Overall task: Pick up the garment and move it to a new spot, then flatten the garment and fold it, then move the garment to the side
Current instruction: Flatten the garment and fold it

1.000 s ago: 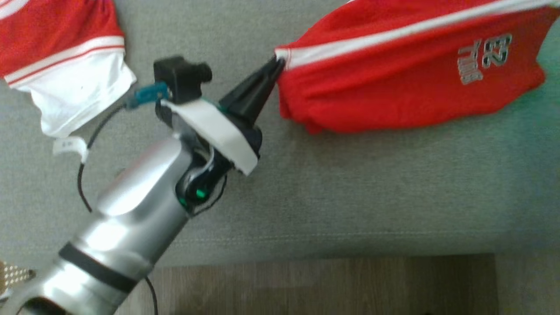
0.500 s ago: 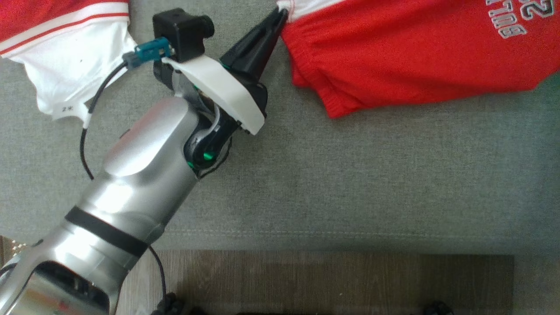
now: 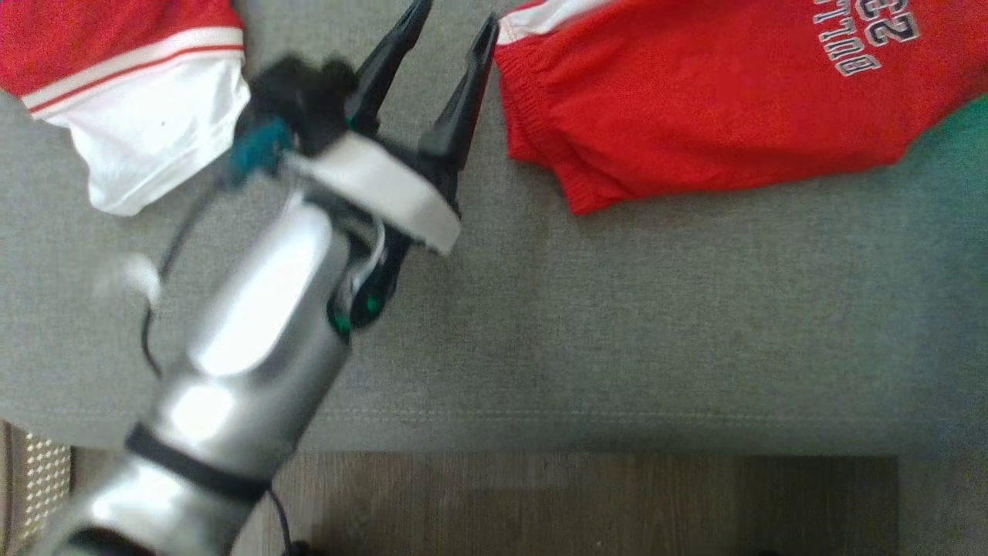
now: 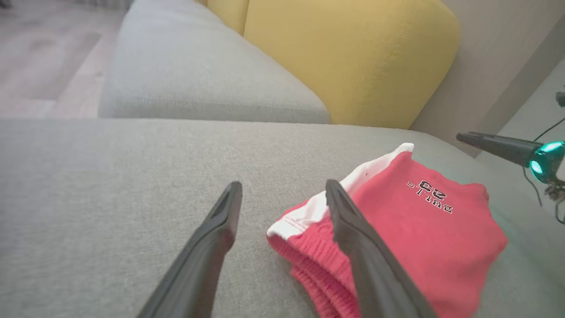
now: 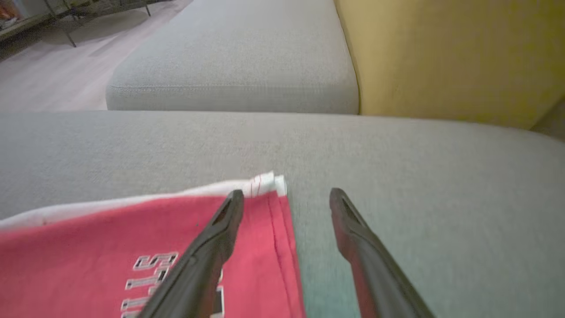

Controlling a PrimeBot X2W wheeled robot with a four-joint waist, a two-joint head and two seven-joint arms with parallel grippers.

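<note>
The left gripper (image 3: 446, 35) has just let go. A moment ago its two dark fingers were pinched together on the white-striped corner of the red garment (image 3: 695, 116). Now they stand spread apart with nothing between them, and one tip is just beside the ribbed hem. The left wrist view shows the same: that gripper (image 4: 282, 190) is wide open, with the corner of the cloth lying loose on the grey sofa seat (image 4: 110, 198) under one finger.

The garment, which looks like a pair of sports shorts, rests on the seat in front of the yellow cushion (image 4: 353, 57). It is fairly smooth, but doubled over lengthwise rather than spread out. A second red and white piece of clothing (image 3: 131, 93) lies well apart on the arm's other side.

The right gripper (image 5: 287, 196) is also spread open. It hovers over the far corner of the red cloth and grips nothing.

To my eye the carry to a new spot is finished and the cloth has been set down. It is nearly flat already, so a little smoothing should come next, then the fold.
</note>
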